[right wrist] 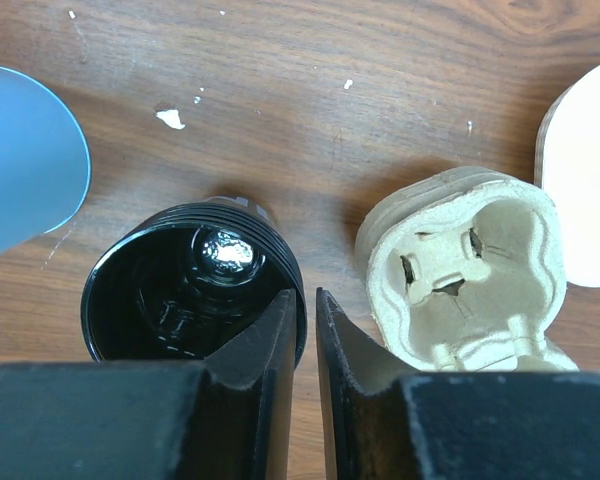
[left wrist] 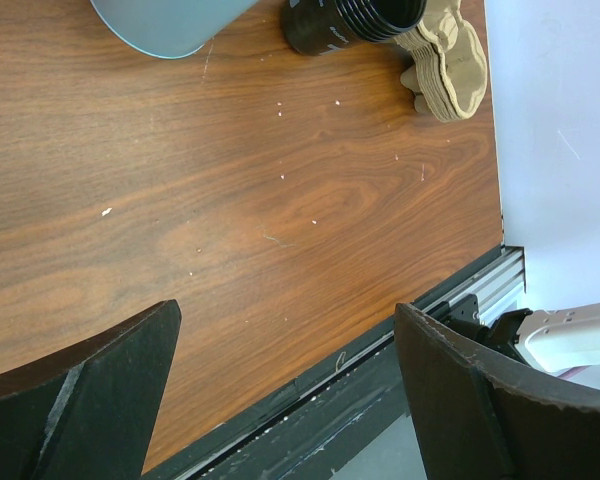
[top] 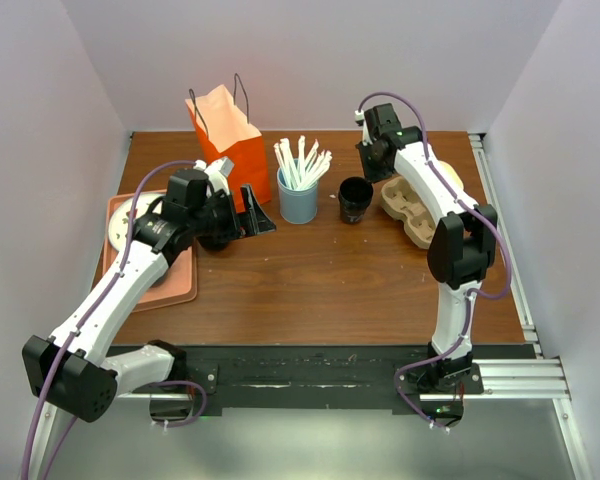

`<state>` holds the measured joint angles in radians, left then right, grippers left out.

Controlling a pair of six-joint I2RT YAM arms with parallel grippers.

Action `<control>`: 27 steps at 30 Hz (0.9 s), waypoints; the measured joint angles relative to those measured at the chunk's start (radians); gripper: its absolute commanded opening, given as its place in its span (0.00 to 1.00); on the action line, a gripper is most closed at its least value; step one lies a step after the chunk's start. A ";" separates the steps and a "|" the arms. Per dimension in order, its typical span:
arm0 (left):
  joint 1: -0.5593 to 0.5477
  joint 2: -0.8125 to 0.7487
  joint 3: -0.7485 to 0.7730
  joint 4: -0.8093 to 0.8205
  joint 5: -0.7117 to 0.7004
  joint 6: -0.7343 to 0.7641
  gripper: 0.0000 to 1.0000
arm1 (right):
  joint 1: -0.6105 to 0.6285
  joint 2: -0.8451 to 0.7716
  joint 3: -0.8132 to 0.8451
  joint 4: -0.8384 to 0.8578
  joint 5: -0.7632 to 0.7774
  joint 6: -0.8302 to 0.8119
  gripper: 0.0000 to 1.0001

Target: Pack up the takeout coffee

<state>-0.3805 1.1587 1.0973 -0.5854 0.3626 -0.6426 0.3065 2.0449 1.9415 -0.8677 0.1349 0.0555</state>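
I cannot make out the takeout coffee. A dark round shape sits under my left wrist by the tray, and I cannot tell what it is. The orange paper bag stands at the back left. My left gripper is open and empty, between the bag and the blue straw holder. My right gripper is shut, holds nothing that I can see, and hangs over the right rim of a lidless black cup with white print.
A pulp cup carrier lies right of the black cup, next to a pale disc. A salmon tray with a white plate is at the left. The left wrist view shows the straw holder, black cup and carrier.
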 measured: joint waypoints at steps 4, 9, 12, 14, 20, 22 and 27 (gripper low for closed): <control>0.000 0.000 0.000 0.000 0.000 0.000 0.93 | 0.000 0.000 0.000 0.000 -0.003 0.000 0.20; 0.000 0.000 0.000 0.000 0.000 0.000 0.93 | -0.003 0.000 0.000 0.000 -0.021 0.000 0.19; 0.000 0.000 0.000 0.000 0.000 0.000 0.93 | -0.006 0.003 0.000 0.000 -0.025 0.000 0.19; 0.000 0.000 0.000 0.000 0.000 0.000 0.93 | -0.007 0.008 0.000 0.000 -0.026 0.000 0.19; 0.000 0.001 0.000 0.000 0.000 0.000 0.93 | -0.009 0.027 0.000 -0.001 -0.026 0.000 0.10; 0.000 0.001 0.000 0.000 0.000 0.000 0.93 | -0.009 0.028 0.000 -0.002 -0.025 -0.003 0.09; 0.000 0.001 0.000 0.000 0.000 0.000 0.93 | -0.009 0.028 0.001 -0.001 -0.023 -0.003 0.06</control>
<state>-0.3805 1.1595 1.0973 -0.5854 0.3626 -0.6426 0.2977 2.0731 1.9427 -0.8688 0.1120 0.0525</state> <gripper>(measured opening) 0.928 0.086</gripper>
